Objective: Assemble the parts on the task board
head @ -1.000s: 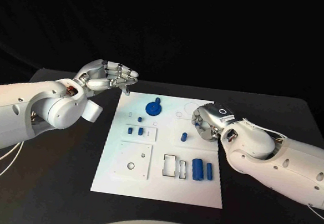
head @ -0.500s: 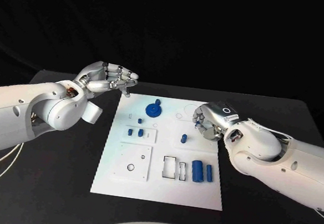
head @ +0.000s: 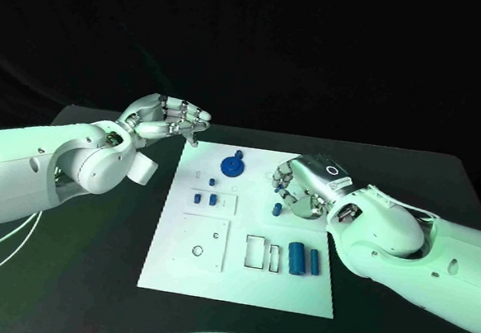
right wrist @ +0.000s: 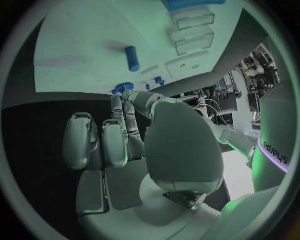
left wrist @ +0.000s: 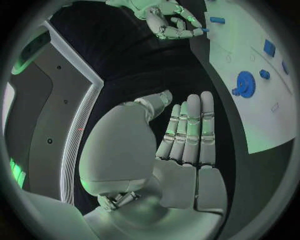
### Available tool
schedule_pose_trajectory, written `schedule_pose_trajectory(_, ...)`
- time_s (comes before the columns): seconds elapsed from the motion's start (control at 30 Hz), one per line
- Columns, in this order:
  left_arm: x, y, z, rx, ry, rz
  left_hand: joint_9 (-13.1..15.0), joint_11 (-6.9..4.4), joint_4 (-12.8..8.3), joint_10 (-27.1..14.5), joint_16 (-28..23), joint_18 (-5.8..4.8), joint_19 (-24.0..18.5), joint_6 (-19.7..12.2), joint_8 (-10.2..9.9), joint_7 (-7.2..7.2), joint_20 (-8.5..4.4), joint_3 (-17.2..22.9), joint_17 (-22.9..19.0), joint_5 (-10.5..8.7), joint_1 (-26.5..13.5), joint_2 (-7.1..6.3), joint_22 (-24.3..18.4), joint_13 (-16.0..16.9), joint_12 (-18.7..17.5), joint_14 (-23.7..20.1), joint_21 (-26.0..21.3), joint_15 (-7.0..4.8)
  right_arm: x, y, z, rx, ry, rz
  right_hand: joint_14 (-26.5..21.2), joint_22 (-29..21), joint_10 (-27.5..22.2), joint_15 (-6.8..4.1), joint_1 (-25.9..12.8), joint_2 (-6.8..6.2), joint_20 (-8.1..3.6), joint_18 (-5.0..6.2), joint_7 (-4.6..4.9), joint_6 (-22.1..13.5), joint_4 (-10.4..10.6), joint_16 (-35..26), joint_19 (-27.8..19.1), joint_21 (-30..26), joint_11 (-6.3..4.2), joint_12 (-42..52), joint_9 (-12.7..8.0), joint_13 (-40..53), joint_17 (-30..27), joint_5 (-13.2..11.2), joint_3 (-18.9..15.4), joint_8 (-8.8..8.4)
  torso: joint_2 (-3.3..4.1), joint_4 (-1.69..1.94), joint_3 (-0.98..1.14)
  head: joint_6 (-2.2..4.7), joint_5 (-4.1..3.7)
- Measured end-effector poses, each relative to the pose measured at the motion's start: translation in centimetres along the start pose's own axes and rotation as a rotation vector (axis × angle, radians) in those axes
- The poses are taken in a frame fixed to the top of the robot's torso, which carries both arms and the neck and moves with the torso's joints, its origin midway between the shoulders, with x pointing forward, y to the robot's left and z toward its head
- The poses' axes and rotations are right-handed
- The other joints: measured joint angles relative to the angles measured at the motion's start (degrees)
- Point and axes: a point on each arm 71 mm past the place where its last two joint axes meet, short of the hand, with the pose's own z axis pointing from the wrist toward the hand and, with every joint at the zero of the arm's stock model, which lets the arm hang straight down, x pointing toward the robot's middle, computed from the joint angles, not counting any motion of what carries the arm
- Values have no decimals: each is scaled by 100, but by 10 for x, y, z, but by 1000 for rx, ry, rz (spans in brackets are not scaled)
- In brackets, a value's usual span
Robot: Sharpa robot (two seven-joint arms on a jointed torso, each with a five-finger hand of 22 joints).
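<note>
The white task board (head: 238,278) lies in the middle of the black table. On it are a blue gear (head: 232,165), three small blue parts (head: 204,199), a short blue peg (head: 277,210) and two blue cylinders (head: 303,259). My right hand (head: 298,186) hovers over the board's right side, just beyond the peg, with its fingers half bent and a small blue part in them. The right wrist view shows the same hand (right wrist: 125,145) with the peg (right wrist: 132,58) lying free ahead. My left hand (head: 173,118) is raised off the board's far left corner, holding nothing. Its fingers (left wrist: 187,130) are slightly bent.
Two white rectangular sockets (head: 262,252) sit beside the blue cylinders. A square plate with a round hole (head: 198,241) takes up the board's near left. Bare black table (head: 73,261) lies on both sides of the board.
My right hand has risen a little. The left hand has hardly moved, and the parts on the board lie as before.
</note>
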Motion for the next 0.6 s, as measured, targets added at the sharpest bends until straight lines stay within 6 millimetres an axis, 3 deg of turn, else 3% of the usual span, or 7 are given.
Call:
schedule_pose_trajectory(0.17,1,0,2,0,3,-1,0,20,0,-20,0,0,0,0,0,0,0,0,0,0,23,23,-6,0,0,0,0,0,2,26,2,-55,0,41,0,0,2,0,0,0,0,0,8,8,0,0,0,0,2,-5,-1,3,-7,0,0,-1,-2,3,-3,-8,88)
schedule_pose_trajectory(0.37,2,2,4,-1,3,-1,0,20,0,-20,0,-1,0,0,0,0,0,0,0,0,23,23,-6,0,0,0,0,0,8,51,6,-107,10,84,0,-1,3,0,-1,-1,0,0,8,8,0,0,0,0,3,-14,-2,5,-12,-1,-1,-2,-12,4,-16,-41,273)
schedule_pose_trajectory(0.6,2,4,8,-1,2,0,1,20,0,-20,0,0,0,0,0,0,0,0,1,0,23,23,-6,0,0,0,0,0,36,71,5,-133,59,141,0,-1,3,0,-9,-9,0,0,8,8,-16,0,0,0,3,-25,4,5,-20,-2,15,-6,-14,15,-26,-80,475)
